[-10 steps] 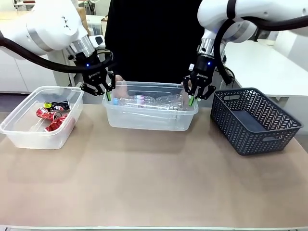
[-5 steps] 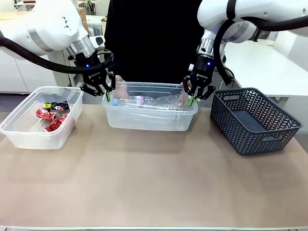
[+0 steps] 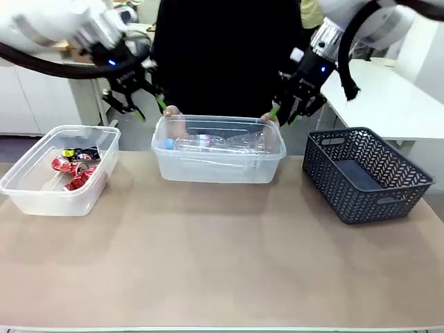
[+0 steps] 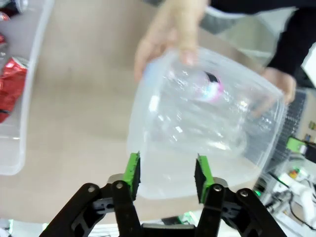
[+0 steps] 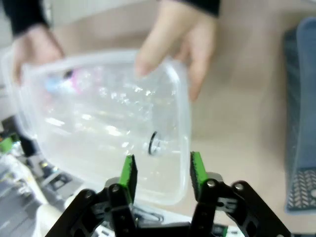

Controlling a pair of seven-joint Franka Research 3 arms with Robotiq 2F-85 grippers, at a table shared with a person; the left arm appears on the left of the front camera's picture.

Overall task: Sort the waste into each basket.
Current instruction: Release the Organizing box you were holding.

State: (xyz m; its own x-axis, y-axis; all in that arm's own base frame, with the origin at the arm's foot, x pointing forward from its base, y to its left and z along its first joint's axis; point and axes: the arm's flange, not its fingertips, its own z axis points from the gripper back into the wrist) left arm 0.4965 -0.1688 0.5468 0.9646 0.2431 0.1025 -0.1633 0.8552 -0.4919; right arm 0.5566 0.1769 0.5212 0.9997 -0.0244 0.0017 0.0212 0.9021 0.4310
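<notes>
Front view: the middle clear tub (image 3: 218,163) sits at centre frame with clear bottles (image 3: 222,143) inside, one with a pink-and-blue label (image 3: 201,141). A person's hands (image 3: 171,113) grip its far rim at both ends. The left gripper (image 3: 135,104) hangs at upper left, above and apart from the tub, jaws spread and empty. The right gripper (image 3: 295,107) hangs at upper right, likewise parted with nothing between its pads. At left frame a second clear tub (image 3: 28,191) holds crushed red cans (image 3: 73,170). A dark mesh basket (image 3: 368,173) stands at right. Both wrist views are blurred, but each seems to show green pads (image 4: 132,169) apart above the bottle tub.
</notes>
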